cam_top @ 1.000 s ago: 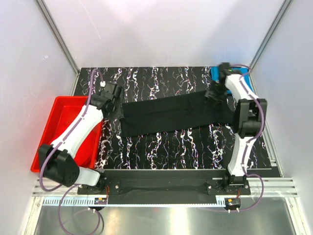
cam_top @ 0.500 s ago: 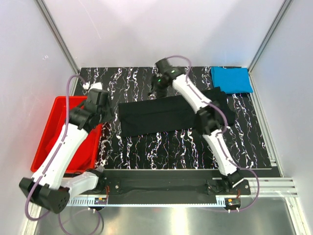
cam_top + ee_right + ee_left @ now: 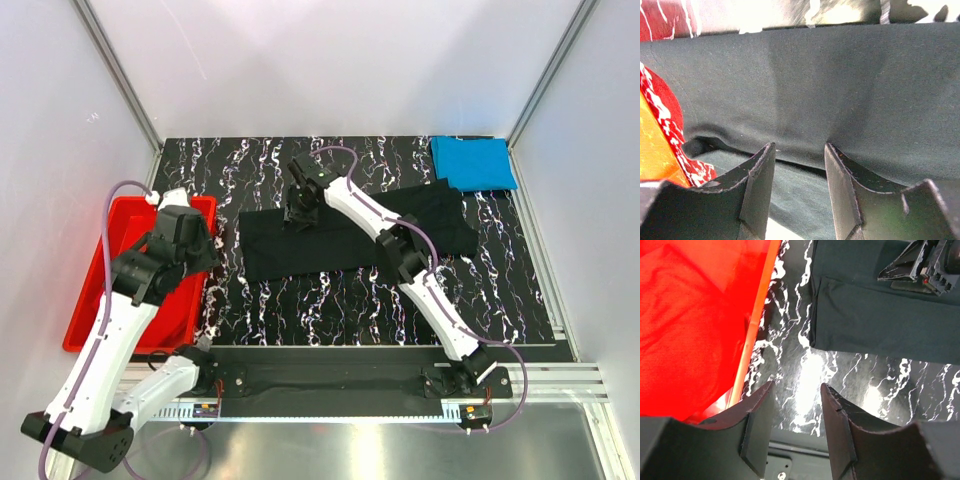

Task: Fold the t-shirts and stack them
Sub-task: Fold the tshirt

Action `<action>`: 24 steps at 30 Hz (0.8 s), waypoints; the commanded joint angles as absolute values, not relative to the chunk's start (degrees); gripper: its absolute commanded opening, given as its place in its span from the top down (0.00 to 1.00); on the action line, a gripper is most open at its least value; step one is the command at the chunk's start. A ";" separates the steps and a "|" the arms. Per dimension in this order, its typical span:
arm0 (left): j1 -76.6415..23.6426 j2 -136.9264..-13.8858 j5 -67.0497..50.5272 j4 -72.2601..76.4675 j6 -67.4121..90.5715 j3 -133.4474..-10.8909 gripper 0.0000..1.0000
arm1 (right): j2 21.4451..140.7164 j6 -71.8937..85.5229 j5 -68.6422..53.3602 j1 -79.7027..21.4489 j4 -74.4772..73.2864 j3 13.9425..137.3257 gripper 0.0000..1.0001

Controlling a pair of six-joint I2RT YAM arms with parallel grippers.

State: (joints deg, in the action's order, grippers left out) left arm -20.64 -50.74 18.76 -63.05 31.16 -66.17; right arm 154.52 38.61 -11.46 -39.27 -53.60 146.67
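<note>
The black t-shirt (image 3: 360, 232) lies folded into a long strip across the table's middle. My right gripper (image 3: 298, 215) hovers low over its back left part. In the right wrist view that gripper (image 3: 800, 146) is open, and a folded edge of the black t-shirt (image 3: 840, 90) runs under the gap. The blue t-shirt (image 3: 473, 162) sits folded at the back right corner. The red t-shirt (image 3: 685, 330) lies in the red tub (image 3: 757, 315). My left gripper (image 3: 796, 386) is open and empty above bare table, between the tub and the black t-shirt (image 3: 880, 330).
The red tub (image 3: 90, 300) stands at the table's left edge, with my left gripper (image 3: 205, 243) above its right rim. White walls with metal frame posts close in the back and both sides. The arm bases' black rail runs along the near edge.
My right arm swung from the back right corner leftward to the black t-shirt's left part, its jaws narrowing a little. My left gripper drew back from the shirt's left end toward the tub.
</note>
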 commanded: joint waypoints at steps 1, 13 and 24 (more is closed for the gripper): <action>-20.83 -49.31 20.91 -63.90 30.68 -65.65 0.53 | 155.13 37.45 -10.98 -41.74 -54.93 144.78 0.48; -20.83 -55.46 19.95 -60.65 28.21 -70.14 0.53 | 134.32 25.75 -12.13 -50.10 -50.82 107.46 0.46; -20.83 -57.13 17.84 -59.41 29.00 -69.87 0.53 | 114.70 36.90 8.78 -36.23 -60.38 112.50 0.18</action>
